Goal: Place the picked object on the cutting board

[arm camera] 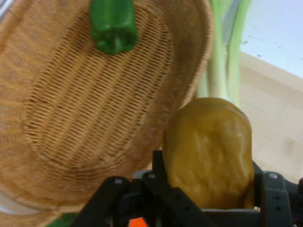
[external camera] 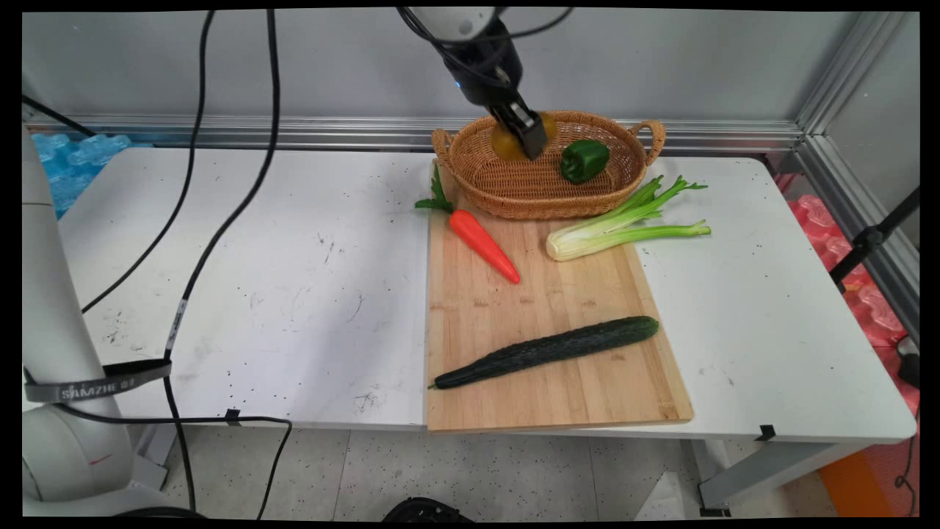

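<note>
My black gripper (external camera: 533,141) hangs over the back left part of a woven wicker basket (external camera: 514,198) and is shut on a yellow-brown potato (external camera: 505,144). In the hand view the potato (arm camera: 208,151) sits clamped between the two fingers of the gripper (arm camera: 208,177), held clear of the basket (arm camera: 94,118). A green bell pepper (external camera: 585,160) lies inside the basket at its right; the hand view shows the pepper (arm camera: 113,23) near the top. Most of the basket floor is bare.
The basket stands at the far end of a wooden cutting board (external camera: 551,397). On the board lie a carrot (external camera: 485,245), a celery stalk (external camera: 624,224) reaching over the right edge, and a dark cucumber (external camera: 547,350) near the front. Black cables hang at left.
</note>
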Robot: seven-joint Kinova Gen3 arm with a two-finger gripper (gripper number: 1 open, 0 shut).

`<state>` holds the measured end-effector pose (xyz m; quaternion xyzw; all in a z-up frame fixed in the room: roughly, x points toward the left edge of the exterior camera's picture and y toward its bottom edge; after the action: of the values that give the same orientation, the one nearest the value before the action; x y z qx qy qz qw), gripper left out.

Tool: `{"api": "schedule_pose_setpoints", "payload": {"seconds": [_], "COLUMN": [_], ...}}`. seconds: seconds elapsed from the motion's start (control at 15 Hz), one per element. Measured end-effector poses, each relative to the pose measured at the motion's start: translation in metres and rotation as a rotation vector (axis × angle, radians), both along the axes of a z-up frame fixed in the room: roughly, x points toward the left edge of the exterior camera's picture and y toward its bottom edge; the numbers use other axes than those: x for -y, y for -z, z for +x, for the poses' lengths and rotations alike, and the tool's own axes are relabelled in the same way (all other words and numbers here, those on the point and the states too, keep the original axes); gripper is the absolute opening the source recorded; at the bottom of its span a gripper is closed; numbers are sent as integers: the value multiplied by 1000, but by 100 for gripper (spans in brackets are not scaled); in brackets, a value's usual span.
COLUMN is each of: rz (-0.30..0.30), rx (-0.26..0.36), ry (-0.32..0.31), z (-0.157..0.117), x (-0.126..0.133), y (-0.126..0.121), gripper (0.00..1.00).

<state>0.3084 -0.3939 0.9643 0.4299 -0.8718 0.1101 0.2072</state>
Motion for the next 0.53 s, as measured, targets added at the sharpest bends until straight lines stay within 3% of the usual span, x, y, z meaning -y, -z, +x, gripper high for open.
{"api": "schedule_pose_setpoints", "payload": {"seconds": [0.53], "rz": [12], "rx": [-24], "ry": [20], "z": [-57], "x": [-7], "y": [42], "gripper": [0]}}
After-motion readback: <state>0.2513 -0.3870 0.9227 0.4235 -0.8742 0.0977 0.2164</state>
